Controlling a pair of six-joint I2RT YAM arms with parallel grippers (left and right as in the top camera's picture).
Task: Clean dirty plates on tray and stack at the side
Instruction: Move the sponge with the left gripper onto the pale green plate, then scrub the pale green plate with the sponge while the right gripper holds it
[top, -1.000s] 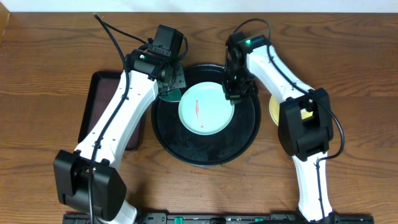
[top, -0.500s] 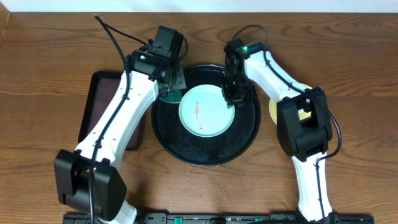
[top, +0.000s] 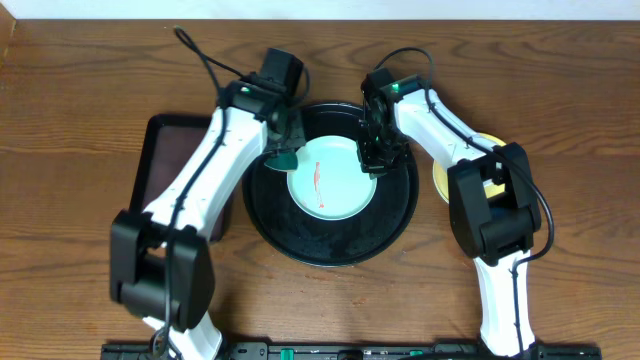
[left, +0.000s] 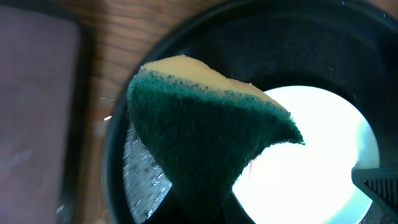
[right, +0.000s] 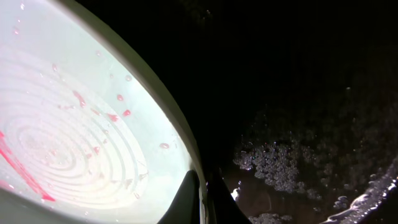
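A pale turquoise plate (top: 331, 177) with a thin red smear lies on the round black tray (top: 390, 220). My right gripper (top: 372, 157) is shut on the plate's right rim; in the right wrist view its fingers (right: 204, 193) pinch the rim of the plate (right: 74, 124), one finger inside and one outside. My left gripper (top: 284, 152) is shut on a green and yellow sponge (left: 205, 130) and holds it over the tray's left side, just left of the plate (left: 311, 162). A pale yellow plate (top: 442, 176) shows partly behind the right arm. The third plate is out of view.
A rectangular dark brown tray (top: 160, 170) lies at the left, partly under the left arm. The black tray is wet, with bubbles (right: 280, 162) on its floor. The yellow plate sits on the wooden table right of the black tray.
My left gripper has moved right with the sponge, closer to the plate's left rim. My right gripper stays on the plate's right rim and the plate has shifted slightly.
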